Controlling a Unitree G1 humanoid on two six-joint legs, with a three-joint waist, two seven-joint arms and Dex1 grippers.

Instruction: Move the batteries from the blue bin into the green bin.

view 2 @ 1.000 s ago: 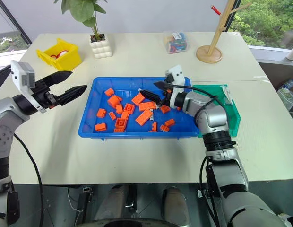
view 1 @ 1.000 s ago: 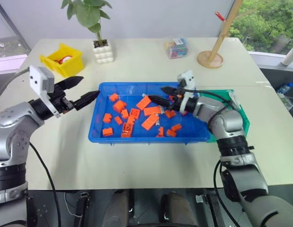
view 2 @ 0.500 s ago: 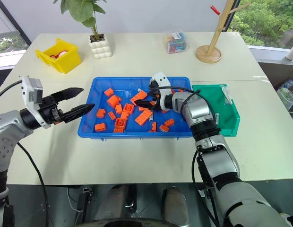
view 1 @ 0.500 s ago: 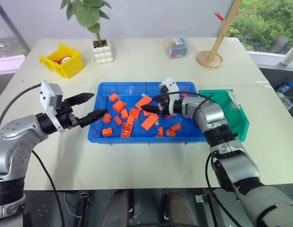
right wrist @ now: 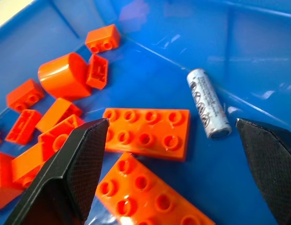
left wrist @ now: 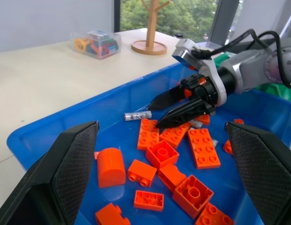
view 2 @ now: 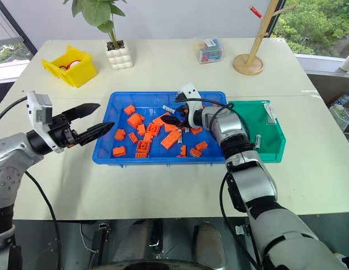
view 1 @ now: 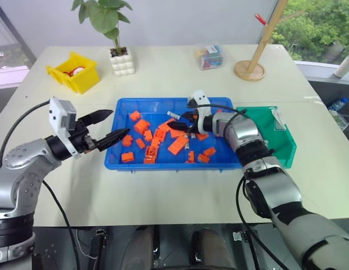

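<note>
Table: orange bricks (view 1: 178, 144) crowding battery (right wrist: 209, 103)

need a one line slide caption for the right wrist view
Open right gripper hovering over a battery lying among orange bricks on the blue bin floor.

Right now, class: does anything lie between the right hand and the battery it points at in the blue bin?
Nothing visible does. The open right hand points at the battery, which lies alone on bare blue bin floor; the orange bricks lie beside it.
</note>
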